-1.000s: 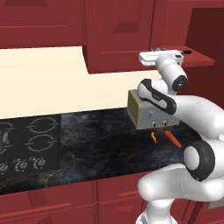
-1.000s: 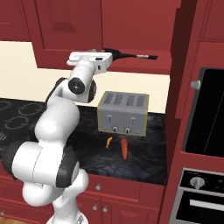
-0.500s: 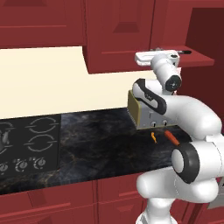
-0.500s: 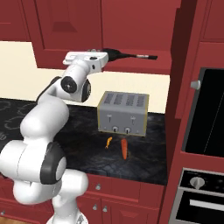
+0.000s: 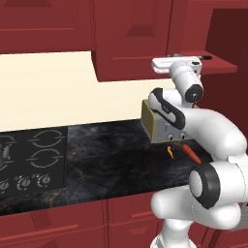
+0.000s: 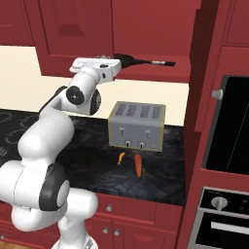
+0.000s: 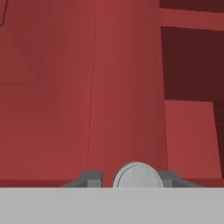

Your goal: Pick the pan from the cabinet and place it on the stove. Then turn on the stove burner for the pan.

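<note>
Hanging above the marbled dark countertop (image 6: 92, 160), one of the red wooden cabinets (image 6: 146, 34) has raised-panel doors and a flat inner shelf where the single pan (image 6: 127, 59) lies, round, shallow and black, its thin dark handle with a silver tip reaching toward the shelf's right edge. One flat black stove (image 5: 29, 160) with four thin ring outlines and small round knobs sits at the countertop's left end, one boxy grey four-slot toaster (image 6: 137, 125) stands toward its back edge, and two small orange pieces (image 6: 137, 165) lie near its front. In the hand view the gripper (image 7: 127, 178) has its two dark fingertips (image 7: 91, 178) set on either side of a round silver disc.
</note>
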